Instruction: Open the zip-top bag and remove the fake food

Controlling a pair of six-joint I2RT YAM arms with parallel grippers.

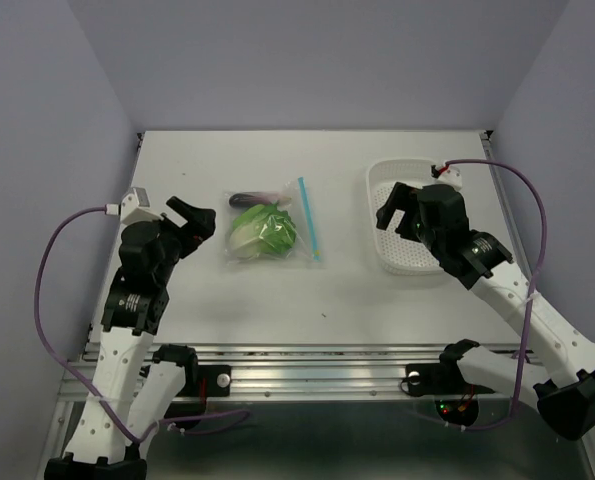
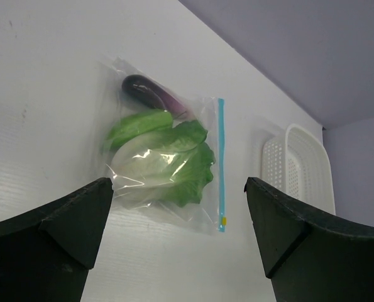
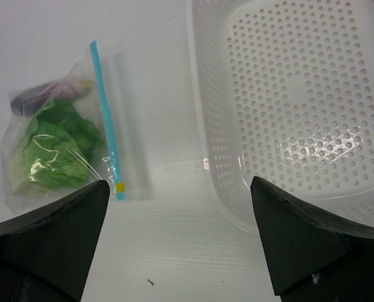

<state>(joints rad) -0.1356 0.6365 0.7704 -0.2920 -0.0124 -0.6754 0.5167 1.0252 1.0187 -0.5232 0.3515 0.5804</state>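
The clear zip-top bag [image 1: 305, 250] lies flat at the table's middle, its blue zip strip [image 1: 310, 222] along its right edge and shut. Inside are the green-white cabbage piece [image 1: 264, 230] and the dark purple piece [image 1: 249, 199] at the far end. My left gripper [image 1: 192, 218] is open and empty, just left of the bag. My right gripper [image 1: 397, 210] is open and empty, over the basket to the right of the bag. The left wrist view shows the bag [image 2: 130, 192], cabbage [image 2: 165, 157] and strip [image 2: 221, 163] ahead of the left gripper [image 2: 179, 189]. The right wrist view shows the bag [image 3: 80, 69] at left of the right gripper [image 3: 180, 185].
A white perforated basket [image 1: 377, 180] stands at the right of the table, with nothing in it in the right wrist view [image 3: 202, 126]; it also shows in the left wrist view [image 2: 300, 163]. Grey walls enclose the table on three sides.
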